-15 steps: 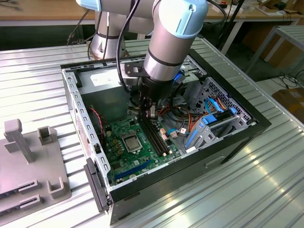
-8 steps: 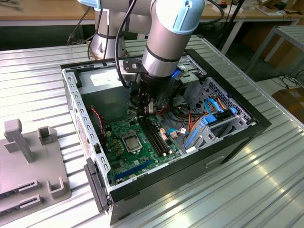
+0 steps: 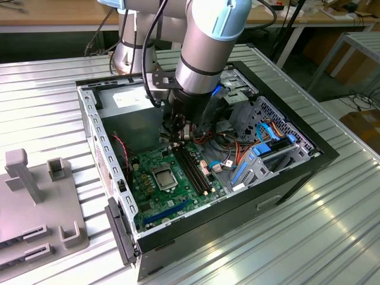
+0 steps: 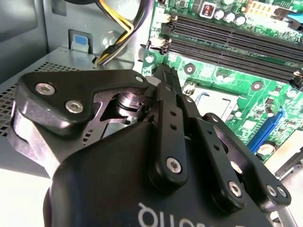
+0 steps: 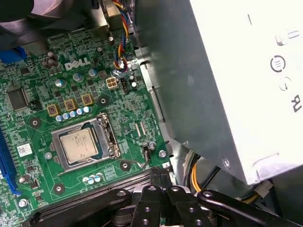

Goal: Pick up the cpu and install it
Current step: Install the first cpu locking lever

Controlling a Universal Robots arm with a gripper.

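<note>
The jaws [image 3: 178,135] hung inside the open computer case [image 3: 285,172], low over the green motherboard [image 3: 148,178], at the end of the long black memory slots [image 3: 193,169] nearest the grey power supply box [image 3: 133,113]. In both wrist views the two black fingers [image 4: 163,87] lay pressed flat against each other, clenched with nothing between them.

The cpu [image 5: 79,144] sat already in its place, its plain silver-grey top showing square inside the metal socket frame [image 5: 106,135], which lay closed around its edges. In the exterior view the cpu [image 3: 164,176] was just below the jaws and slightly toward that view's left, near them but apart; no finger touched it. The memory slots ran beside the socket on the exterior view's right.

A bundle of yellow and coloured wires [image 5: 120,42] hung from the power supply box close behind the jaws. Blue cables [image 3: 270,133] and a drive bracket lay well apart from them, toward the exterior view's right.

The case rested on a ribbed metal table [image 3: 332,237]. A grey fixture plate [image 3: 35,208] with upright posts stood on the table, well apart from the jaws.
</note>
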